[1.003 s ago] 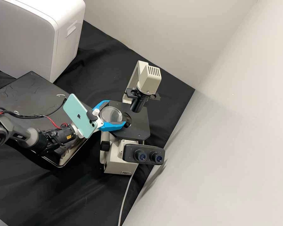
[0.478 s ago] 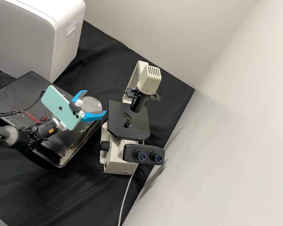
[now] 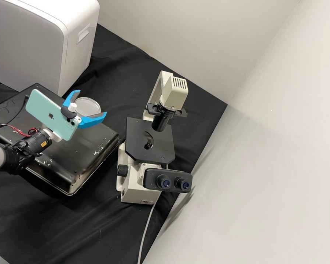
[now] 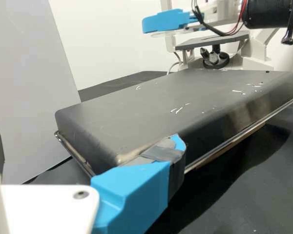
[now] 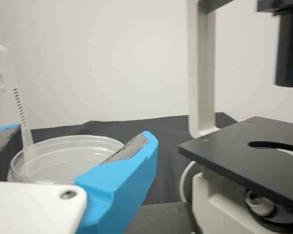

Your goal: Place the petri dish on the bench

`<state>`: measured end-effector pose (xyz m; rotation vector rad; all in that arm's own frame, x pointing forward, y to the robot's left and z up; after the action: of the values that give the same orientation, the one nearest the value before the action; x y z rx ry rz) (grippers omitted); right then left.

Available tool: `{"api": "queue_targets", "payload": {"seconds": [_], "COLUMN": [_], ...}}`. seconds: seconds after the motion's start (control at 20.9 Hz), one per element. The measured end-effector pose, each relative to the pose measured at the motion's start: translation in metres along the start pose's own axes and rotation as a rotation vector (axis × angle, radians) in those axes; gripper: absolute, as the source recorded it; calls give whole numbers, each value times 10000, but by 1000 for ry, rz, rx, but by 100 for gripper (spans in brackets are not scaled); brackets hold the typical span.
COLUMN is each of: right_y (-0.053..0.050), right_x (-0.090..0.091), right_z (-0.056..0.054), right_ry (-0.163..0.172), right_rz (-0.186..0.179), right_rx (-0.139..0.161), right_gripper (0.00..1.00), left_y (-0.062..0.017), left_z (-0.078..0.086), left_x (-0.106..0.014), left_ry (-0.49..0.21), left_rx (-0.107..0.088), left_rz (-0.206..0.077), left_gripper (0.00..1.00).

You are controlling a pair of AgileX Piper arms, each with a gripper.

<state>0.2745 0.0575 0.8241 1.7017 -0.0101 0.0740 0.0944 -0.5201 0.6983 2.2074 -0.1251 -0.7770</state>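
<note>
A clear round petri dish (image 3: 86, 106) hangs in the air above the far side of a flat black case (image 3: 62, 161), held level. My right gripper (image 3: 91, 103) is shut on the dish, one blue finger on each side of its rim. In the right wrist view the dish (image 5: 63, 158) sits between the right gripper's (image 5: 73, 141) fingers, with the microscope stage (image 5: 254, 146) off to one side. My left gripper (image 4: 85, 139) stands open low by the near corner of the case (image 4: 185, 107), with nothing in it.
A cream microscope (image 3: 150, 161) with a black stage (image 3: 150, 141) stands right of the case, its cable running to the front edge. A large white appliance (image 3: 40, 40) fills the back left corner. A mint phone (image 3: 49, 113) rides on the right wrist. Black cloth covers the bench.
My right gripper has carried the petri dish off the microscope stage, leftward and toward the back, to above the black case. The microscope has not moved.
</note>
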Motion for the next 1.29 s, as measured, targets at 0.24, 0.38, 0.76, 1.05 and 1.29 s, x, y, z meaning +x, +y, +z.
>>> {"api": "queue_targets", "payload": {"seconds": [0.24,0.38,0.76,1.05,1.29], "right_y": [-73,-162,-397,-421,-417], "right_x": [-31,-41,-73,-62,-57], "right_z": [30,121,335,368,379], "right_ry": [-21,-66,-135,-137,-137], "right_rz": [-14,-37,-97,-95,-89], "right_rx": [12,16,-18,-22,-23], "right_gripper": [0,0,0,0,100], "left_y": [0,-1,-2,-2,0], "left_z": [0,9,12,12,-1], "left_x": [0,-4,-4,-4,0], "left_ry": [0,-6,-8,-8,1], "left_rx": [0,1,1,1,0], "left_rz": [0,-1,-1,-1,0], "left_gripper": [100,100,100,100,100]}}
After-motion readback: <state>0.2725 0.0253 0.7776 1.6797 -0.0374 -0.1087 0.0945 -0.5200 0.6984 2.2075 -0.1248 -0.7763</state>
